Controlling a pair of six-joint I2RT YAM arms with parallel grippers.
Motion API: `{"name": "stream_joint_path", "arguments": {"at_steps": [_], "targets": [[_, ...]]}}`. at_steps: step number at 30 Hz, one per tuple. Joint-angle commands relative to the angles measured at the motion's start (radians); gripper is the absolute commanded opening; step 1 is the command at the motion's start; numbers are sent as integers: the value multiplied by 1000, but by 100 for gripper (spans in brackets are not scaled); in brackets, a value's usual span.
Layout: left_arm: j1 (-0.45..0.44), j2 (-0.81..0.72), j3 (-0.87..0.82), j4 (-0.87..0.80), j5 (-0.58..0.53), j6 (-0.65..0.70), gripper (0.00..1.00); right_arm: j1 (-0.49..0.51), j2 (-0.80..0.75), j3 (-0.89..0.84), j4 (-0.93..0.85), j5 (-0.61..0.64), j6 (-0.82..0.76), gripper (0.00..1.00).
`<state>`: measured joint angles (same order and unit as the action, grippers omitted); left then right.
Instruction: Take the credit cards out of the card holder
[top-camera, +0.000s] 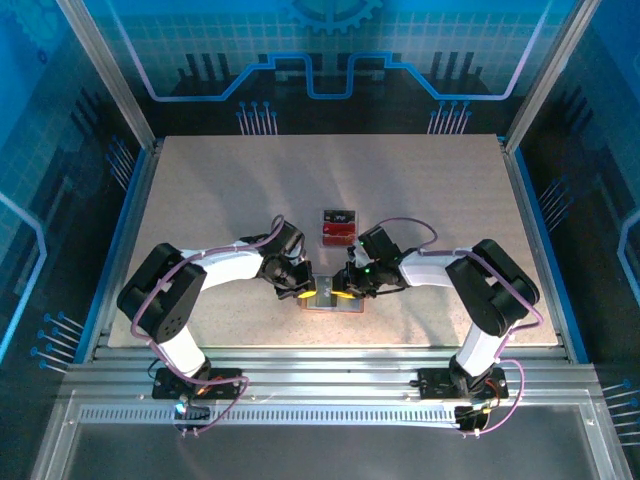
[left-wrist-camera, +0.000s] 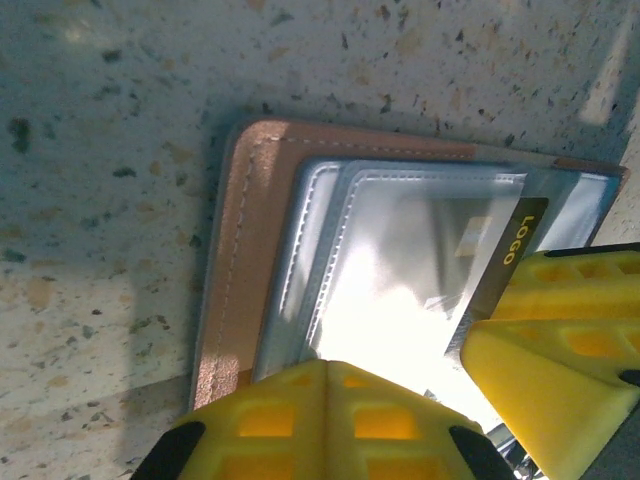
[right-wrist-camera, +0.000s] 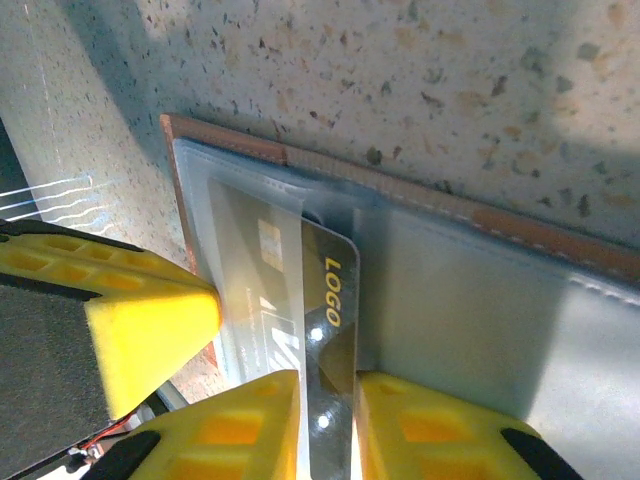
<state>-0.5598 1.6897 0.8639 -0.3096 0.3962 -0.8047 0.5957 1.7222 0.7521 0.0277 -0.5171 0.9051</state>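
The card holder (top-camera: 326, 300) lies open on the table between both grippers, brown rim (left-wrist-camera: 245, 250) outside and pale grey clear sleeves (right-wrist-camera: 560, 330) inside. A dark credit card (right-wrist-camera: 330, 290) marked LOGO sticks partly out of a sleeve, also seen as the dark card (left-wrist-camera: 508, 262) from the left wrist. My right gripper (right-wrist-camera: 327, 385) has its jaws narrowly apart, one on each side of the card's exposed strip. My left gripper (left-wrist-camera: 328, 372) is shut, its tips resting on the clear sleeve that the LOGO card sticks out of. Several more credit cards (top-camera: 337, 228), red with a dark one, lie stacked just beyond.
The left gripper (top-camera: 300, 293) and right gripper (top-camera: 347, 292) nearly touch over the holder. The speckled table (top-camera: 200, 200) stretches far beyond them. A metal rail (top-camera: 320, 375) runs along the near edge, and blue walls enclose the sides.
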Motion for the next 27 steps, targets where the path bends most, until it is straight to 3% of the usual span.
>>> {"name": "stream_joint_path", "arguments": {"at_steps": [1, 18, 27], "targets": [[-12, 26, 15, -71, -35, 24, 1, -13, -27, -17, 4, -3, 11, 21], [-15, 28, 29, -86, -38, 26, 1, -23, -42, -28, -1, -1, 5, 11], [-14, 24, 31, -91, -41, 30, 1, -46, -79, -24, -86, 17, -38, 9]]}}
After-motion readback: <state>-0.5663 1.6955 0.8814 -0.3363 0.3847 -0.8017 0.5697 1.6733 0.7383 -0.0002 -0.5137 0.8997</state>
